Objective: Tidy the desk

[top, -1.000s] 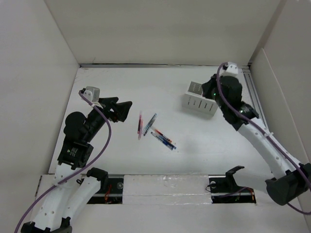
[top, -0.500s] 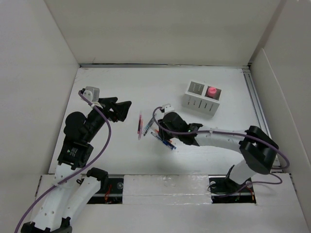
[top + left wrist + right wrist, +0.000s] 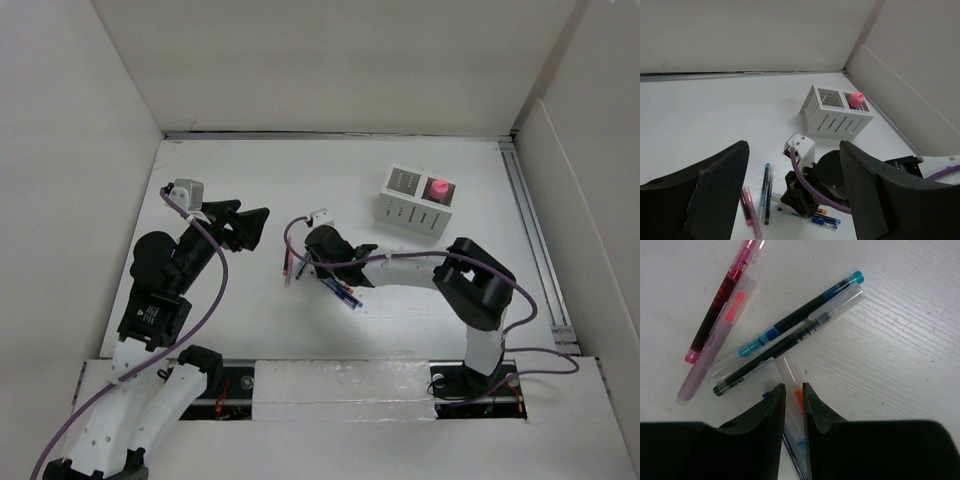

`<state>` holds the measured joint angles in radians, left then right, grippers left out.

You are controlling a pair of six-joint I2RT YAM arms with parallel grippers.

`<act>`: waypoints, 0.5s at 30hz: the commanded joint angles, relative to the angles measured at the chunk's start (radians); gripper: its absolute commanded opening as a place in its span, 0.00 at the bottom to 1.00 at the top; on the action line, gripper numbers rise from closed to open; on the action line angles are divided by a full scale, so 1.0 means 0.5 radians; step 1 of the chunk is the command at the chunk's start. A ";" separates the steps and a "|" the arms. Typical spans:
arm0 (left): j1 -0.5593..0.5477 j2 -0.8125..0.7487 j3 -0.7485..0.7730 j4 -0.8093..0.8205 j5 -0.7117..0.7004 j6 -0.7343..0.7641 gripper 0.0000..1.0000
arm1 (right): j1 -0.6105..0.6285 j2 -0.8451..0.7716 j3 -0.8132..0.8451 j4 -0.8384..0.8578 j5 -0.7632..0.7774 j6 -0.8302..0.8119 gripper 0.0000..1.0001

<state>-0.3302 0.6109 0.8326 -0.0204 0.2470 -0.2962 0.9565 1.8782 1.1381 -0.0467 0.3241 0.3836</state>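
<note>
The white desk carries a loose cluster of pens. My right gripper is down on the cluster, its jaws slightly open around a clear pen with an orange core that still lies on the desk. Just beyond it lie a black pen, a teal pen and two pink pens. Blue pens lie under the right wrist. My left gripper hangs open above the desk to the left of the pens, holding nothing.
A white two-compartment organizer box stands at the back right, with a pink object in its right compartment. A metal rail runs along the desk's right edge. White walls enclose the desk.
My right arm left the organizer, leaving the pink object in it, swung down to the pens and shifted slightly left onto the orange pen. The left arm has not moved.
</note>
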 commanded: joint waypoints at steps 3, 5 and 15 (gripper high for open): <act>-0.005 -0.022 0.031 0.059 -0.009 0.025 0.68 | 0.004 0.082 0.193 -0.041 0.051 -0.089 0.33; -0.005 -0.019 0.035 0.050 -0.021 0.028 0.68 | 0.004 0.106 0.193 -0.035 -0.004 -0.095 0.36; -0.005 -0.022 0.038 0.059 -0.009 0.025 0.68 | 0.004 0.235 0.264 -0.097 0.131 -0.126 0.28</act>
<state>-0.3302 0.6075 0.8326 -0.0204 0.2424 -0.2951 0.9565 1.9751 1.2324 -0.0784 0.3458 0.3351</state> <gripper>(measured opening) 0.686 0.288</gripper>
